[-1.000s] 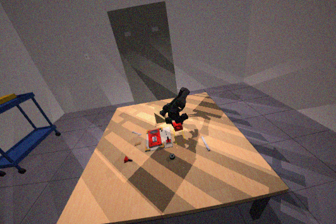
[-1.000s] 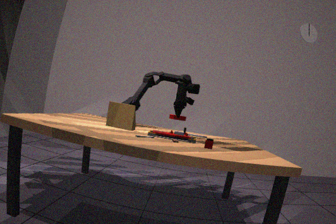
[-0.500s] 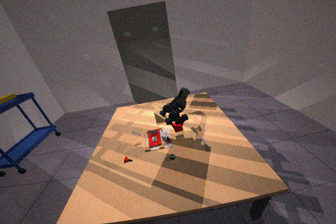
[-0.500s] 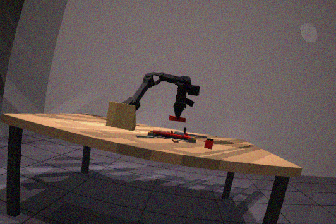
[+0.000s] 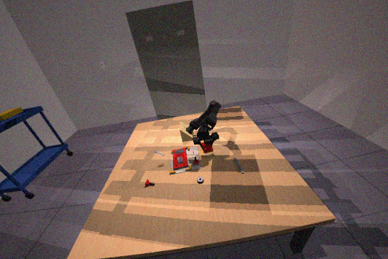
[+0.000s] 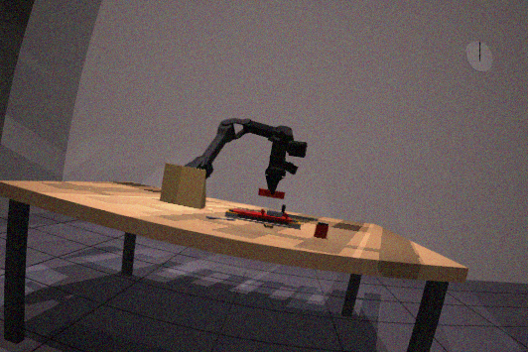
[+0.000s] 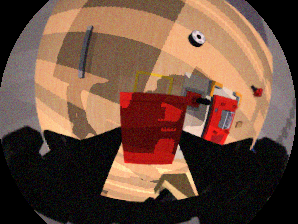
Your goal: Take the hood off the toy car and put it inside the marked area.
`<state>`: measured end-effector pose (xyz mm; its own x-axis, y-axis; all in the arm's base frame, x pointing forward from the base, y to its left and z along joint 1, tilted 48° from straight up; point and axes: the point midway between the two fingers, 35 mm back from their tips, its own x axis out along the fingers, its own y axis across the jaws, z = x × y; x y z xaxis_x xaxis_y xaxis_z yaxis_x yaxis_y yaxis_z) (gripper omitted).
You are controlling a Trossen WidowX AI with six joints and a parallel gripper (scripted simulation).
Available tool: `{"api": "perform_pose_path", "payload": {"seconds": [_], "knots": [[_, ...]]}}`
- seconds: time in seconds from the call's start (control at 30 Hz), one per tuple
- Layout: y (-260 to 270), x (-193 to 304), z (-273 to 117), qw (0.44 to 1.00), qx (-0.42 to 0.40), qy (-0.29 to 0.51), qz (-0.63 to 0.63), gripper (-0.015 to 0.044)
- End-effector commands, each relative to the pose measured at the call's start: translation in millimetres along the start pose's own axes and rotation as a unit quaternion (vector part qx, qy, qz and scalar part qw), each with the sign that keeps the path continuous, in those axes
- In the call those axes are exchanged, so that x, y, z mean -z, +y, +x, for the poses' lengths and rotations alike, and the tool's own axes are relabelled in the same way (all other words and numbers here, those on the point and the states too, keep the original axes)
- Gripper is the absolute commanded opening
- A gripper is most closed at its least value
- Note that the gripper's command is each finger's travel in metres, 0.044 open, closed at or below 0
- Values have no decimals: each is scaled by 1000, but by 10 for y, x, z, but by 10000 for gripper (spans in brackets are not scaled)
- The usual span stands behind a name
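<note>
The red hood [image 5: 207, 147] [image 6: 271, 193] [image 7: 152, 120] is held in the air. My gripper [image 5: 206, 144] [image 6: 272, 190] [image 7: 151, 131] is shut on it, with one finger at each side. The toy car [image 5: 180, 160] [image 6: 253, 214] [image 7: 218, 120], red with white and yellow parts, stands on the table; its open front end shows grey and a small black part. The marked area, a thin yellow outline [image 7: 155, 75], lies beside the car's front in the wrist view; its near part is hidden behind the hood. The hood is above the table, apart from the car.
A black-and-white wheel [image 5: 200, 179] [image 7: 197, 38], a grey rod [image 5: 238, 165] [image 7: 86, 52], a small red piece [image 5: 147, 183] [image 6: 321, 230] [image 7: 257, 92] and a pale thin rod [image 5: 159, 153] lie around the car. A tan block [image 6: 184, 185] stands near the arm's base.
</note>
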<state>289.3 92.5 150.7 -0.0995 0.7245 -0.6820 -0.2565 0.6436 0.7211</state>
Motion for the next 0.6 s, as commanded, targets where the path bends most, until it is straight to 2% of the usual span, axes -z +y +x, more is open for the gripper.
{"api": "perform_pose_path", "payload": {"seconds": [0.0,0.57], "knots": [[1,4,32,1000,-2,0,3,0],[1,-1,138,1000,-2,0,3,0]]}}
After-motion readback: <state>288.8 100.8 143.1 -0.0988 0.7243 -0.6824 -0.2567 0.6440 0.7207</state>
